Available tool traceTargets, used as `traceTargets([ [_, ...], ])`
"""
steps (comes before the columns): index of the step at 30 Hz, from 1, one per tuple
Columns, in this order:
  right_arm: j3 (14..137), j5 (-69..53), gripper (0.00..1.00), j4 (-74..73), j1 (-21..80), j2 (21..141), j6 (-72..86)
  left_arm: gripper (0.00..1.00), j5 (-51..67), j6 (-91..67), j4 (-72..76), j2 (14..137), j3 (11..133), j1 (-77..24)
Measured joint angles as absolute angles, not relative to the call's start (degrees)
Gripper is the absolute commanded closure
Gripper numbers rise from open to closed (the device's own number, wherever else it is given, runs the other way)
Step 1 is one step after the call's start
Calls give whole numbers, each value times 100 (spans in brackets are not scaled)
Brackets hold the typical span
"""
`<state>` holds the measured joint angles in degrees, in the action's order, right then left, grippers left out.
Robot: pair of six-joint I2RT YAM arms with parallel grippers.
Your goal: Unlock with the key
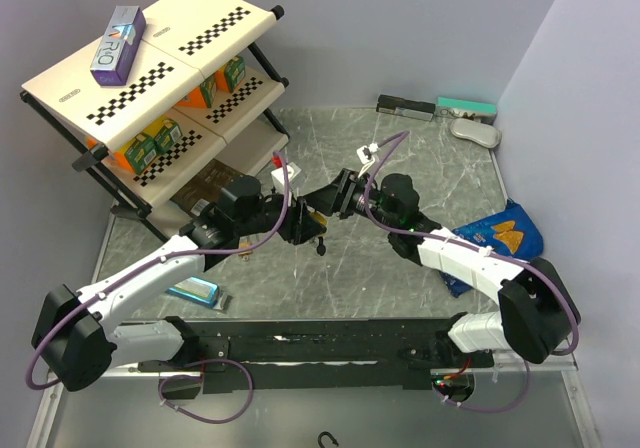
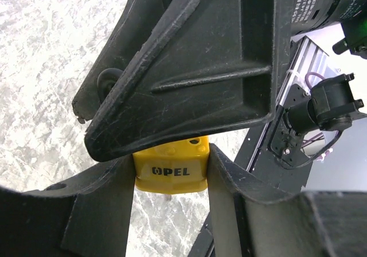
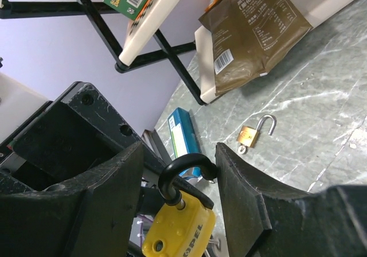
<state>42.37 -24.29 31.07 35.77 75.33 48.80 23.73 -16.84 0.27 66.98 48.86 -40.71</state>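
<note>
The yellow padlock (image 3: 175, 231) is up off the table (image 1: 430, 168), near its middle, between my two grippers. The left gripper (image 2: 170, 171) has it clamped by the body, one finger pressed against each side. Its long axis runs from that grip towards the right arm, with the black shackle (image 3: 179, 164) leading. In the right wrist view this reads as body low and shackle rising straight up.

The right gripper (image 3: 179, 151) stands wide around the shackle without pinching it. I see a clear gap on one side. On the other side the bow sits at the finger, and I cannot tell whether it touches.

The left wrist view gives me only the body's flat face, with OPEL printed upright, and both right fingers looming over it. The shackle is hidden there. The right wrist view shows the shackle, a dimpled face and a round hole low on the body. From above, the grippers cover nearly all of the lock.

A small brass padlock (image 3: 252, 134) lies on the table with its shackle swung open. A blue box (image 3: 182, 132) and a brown bag (image 3: 252, 33) on the rack's (image 1: 150, 78) bottom shelf are near it.
</note>
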Motion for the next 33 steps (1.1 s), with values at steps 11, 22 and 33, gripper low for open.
traceTargets([
  [11,4040,-2320,30,2856,3201,6956,4615,99,1763,-1859,51,6578,4821,-4082],
  [22,3511,-1686,28,1914,2668,5387,3760,99,709,-3127,-1055,5992,4171,-4167],
  [33,3135,-1367,27,1293,2545,4600,3308,99,384,-4399,-2449,6960,4237,-4615],
])
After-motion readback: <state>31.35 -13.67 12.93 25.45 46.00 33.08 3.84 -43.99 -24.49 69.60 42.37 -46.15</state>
